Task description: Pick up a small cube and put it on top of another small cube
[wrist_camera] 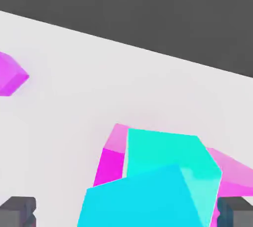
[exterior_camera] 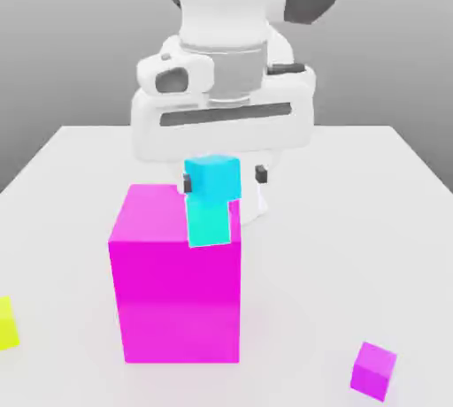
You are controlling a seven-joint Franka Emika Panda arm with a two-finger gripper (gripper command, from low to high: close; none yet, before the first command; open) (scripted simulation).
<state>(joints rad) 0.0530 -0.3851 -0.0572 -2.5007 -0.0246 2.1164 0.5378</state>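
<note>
The small sky-blue cube [exterior_camera: 213, 179] sits on top of the turquoise cube [exterior_camera: 210, 224], which rests on the big magenta block [exterior_camera: 172, 299] near that block's right edge. My gripper [exterior_camera: 224, 178] hangs straight above the stack, open. Its dark fingertips [exterior_camera: 261, 173] flank the sky-blue cube with a gap showing on the exterior view's right. In the hand view the sky-blue cube [wrist_camera: 138, 201] lies between the fingertips [wrist_camera: 17, 211] without touching them. The turquoise cube [wrist_camera: 163, 152] and the magenta block [wrist_camera: 111, 164] show beneath it, slightly turned relative to each other.
A small magenta cube [exterior_camera: 373, 370] [wrist_camera: 10, 73] lies on the white table [exterior_camera: 336, 246] at the exterior view's front right. A small yellow cube [exterior_camera: 4, 324] sits at the left edge. The arm's white body rises behind the stack.
</note>
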